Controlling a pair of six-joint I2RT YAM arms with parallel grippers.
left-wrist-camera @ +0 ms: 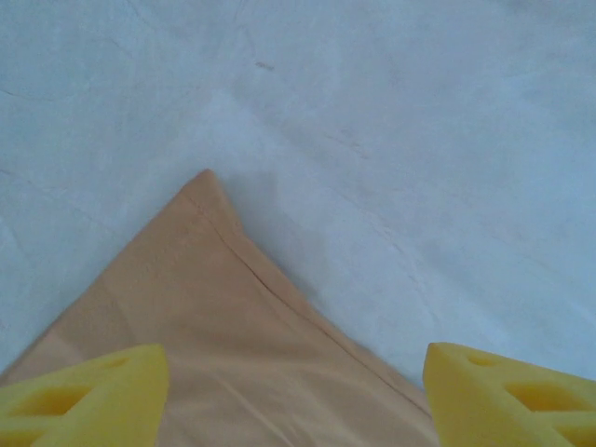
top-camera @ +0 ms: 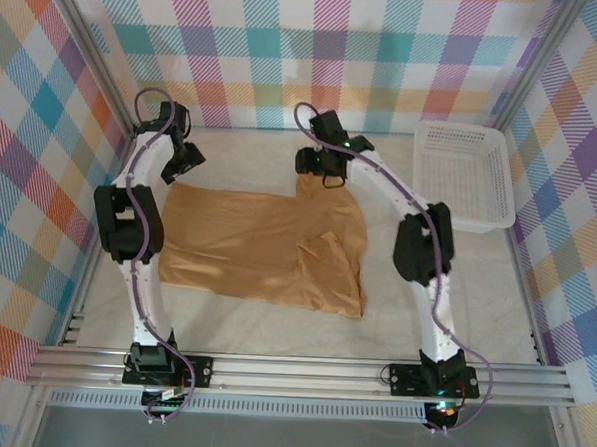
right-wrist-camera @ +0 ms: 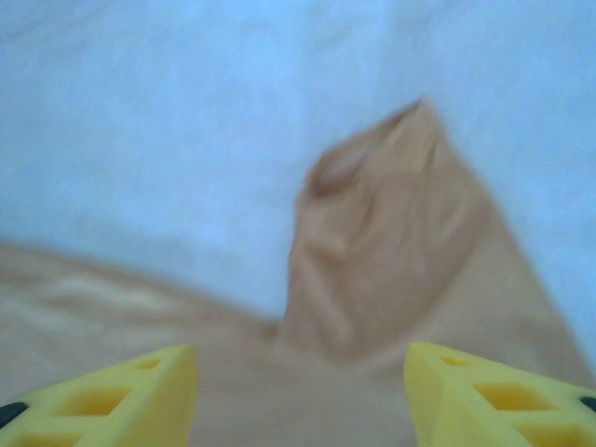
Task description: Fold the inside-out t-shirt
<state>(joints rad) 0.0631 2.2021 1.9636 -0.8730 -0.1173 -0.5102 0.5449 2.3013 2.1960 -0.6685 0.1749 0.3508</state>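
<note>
Looking down from above, we see the inside-out t-shirt [top-camera: 262, 244] spread mostly flat on the pale worktop [top-camera: 273, 327] between our two arms, with a flap of cloth folded over toward its right side. Our left hand [top-camera: 184, 163] hovers at the shirt's far left corner. From its wrist, the yellow fingers [left-wrist-camera: 84, 396] are spread wide, and that pointed corner lies flat on the worktop between them, nothing pinched. Our right hand [top-camera: 323, 173] sits over the far right corner. Its wrist view is blurred, but the fingers [right-wrist-camera: 494, 396] stand well apart above a rumpled peak of fabric, gripping nothing. A white mesh basket [top-camera: 479, 223] stands at the far right, apart from the shirt.
</note>
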